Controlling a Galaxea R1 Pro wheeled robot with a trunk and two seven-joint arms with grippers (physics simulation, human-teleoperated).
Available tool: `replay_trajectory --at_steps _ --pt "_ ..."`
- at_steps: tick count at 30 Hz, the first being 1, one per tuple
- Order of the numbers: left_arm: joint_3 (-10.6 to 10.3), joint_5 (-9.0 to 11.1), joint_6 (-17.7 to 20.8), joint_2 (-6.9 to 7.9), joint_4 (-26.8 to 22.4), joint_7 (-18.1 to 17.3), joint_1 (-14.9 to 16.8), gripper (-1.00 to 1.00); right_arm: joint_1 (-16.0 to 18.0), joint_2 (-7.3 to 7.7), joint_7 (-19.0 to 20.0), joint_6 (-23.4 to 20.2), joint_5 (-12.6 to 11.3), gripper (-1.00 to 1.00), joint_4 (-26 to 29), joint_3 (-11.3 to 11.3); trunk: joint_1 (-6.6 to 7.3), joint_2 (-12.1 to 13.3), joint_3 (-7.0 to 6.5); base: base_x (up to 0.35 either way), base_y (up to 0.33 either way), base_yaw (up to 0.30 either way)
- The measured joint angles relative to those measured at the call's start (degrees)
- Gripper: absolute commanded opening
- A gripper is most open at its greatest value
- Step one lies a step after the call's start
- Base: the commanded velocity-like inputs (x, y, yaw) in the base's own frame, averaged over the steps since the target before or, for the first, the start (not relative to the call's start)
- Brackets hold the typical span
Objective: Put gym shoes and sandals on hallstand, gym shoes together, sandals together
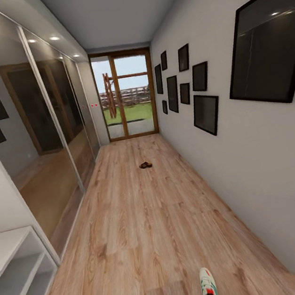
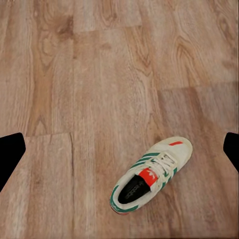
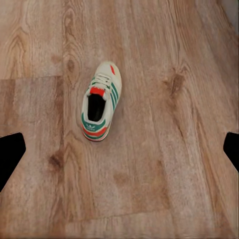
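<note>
One white gym shoe (image 1: 208, 290) with green stripes and a red-orange tongue lies on the corridor floor (image 1: 145, 224) at the near edge of the head view, toe pointing away. The left wrist view has this gym shoe (image 2: 149, 174) on the planks below my left gripper (image 2: 119, 152), which is open, its dark fingertips (image 2: 10, 154) wide apart. In the right wrist view the gym shoe (image 3: 101, 102) lies below my open right gripper (image 3: 119, 152). Far down the corridor is a small dark brown sandal (image 1: 145, 165); whether it is one or two is too small to tell. The hallstand (image 1: 17, 270) stands near left.
Mirrored sliding doors (image 1: 45, 135) line the left wall. Black picture frames (image 1: 264, 43) hang on the right wall. A glass door (image 1: 126, 96) with a wooden frame closes the far end. Bare plank floor stretches between the gym shoe and the sandal.
</note>
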State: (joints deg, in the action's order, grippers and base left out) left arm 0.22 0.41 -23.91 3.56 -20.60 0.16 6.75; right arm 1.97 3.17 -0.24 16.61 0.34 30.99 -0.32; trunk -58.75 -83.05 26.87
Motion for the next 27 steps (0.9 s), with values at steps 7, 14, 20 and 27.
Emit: replay_trajectory --at_steps 7,14,20,27 --pt "0.0 0.0 0.0 0.03 -0.05 0.0 0.0 1.0 0.0 0.0 0.0 0.0 -0.02 1.0 0.0 0.0 0.01 0.0 0.0 -0.029 0.0 -0.268" --pt "0.02 0.07 0.0 -0.01 -0.07 0.0 0.0 1.0 0.0 0.0 0.0 0.0 -0.02 1.0 0.0 0.0 0.01 0.0 0.0 -0.001 0.0 -0.268" --pt "-0.02 0.08 0.0 -0.01 -0.07 0.0 0.0 1.0 0.0 0.0 0.0 0.0 -0.01 1.0 0.0 0.0 0.01 0.0 0.0 0.0 0.0 -0.268" --pt "0.01 0.08 0.0 -0.04 -0.08 0.0 0.0 1.0 0.0 0.0 0.0 0.0 -0.01 1.0 0.0 0.0 0.01 0.0 0.0 0.0 0.0 -0.228"
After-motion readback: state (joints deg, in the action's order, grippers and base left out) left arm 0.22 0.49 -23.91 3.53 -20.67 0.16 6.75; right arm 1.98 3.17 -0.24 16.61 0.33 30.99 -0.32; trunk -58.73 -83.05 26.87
